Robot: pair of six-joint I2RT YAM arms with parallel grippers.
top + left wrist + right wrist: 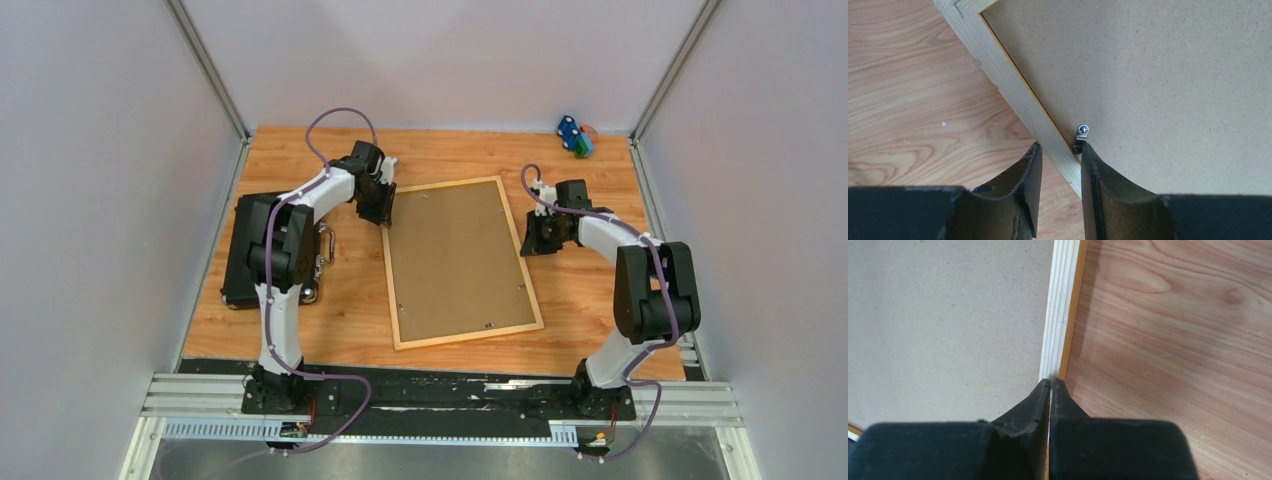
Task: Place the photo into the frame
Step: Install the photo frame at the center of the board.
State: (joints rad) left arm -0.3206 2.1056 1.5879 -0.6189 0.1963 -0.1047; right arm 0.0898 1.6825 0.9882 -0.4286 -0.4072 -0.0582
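We note a wooden table [600, 300] with the frame [470, 335] lying flat near its centre, between the two arms, its long sides running away from the bases and skewed slightly. A brown backing board [455, 260] fills the frame and faces up. A black case [240, 270] lies at the left edge of the table, partly under the left arm and well apart from the frame.

The left gripper [387, 215] is down on the far part of the frame's left rail. In its wrist view the rail passes between the fingers [1030, 170], one on the outer edge and one on the board side, and we record them as closed on that rail. The right gripper [1051, 382] has its jaws pressed together with nothing between them, the tips on the right rail.

A small blue and green object [574, 136] sits at the far right corner. A metal clip [1081, 137] on the board lies just beside the left gripper's inner finger.
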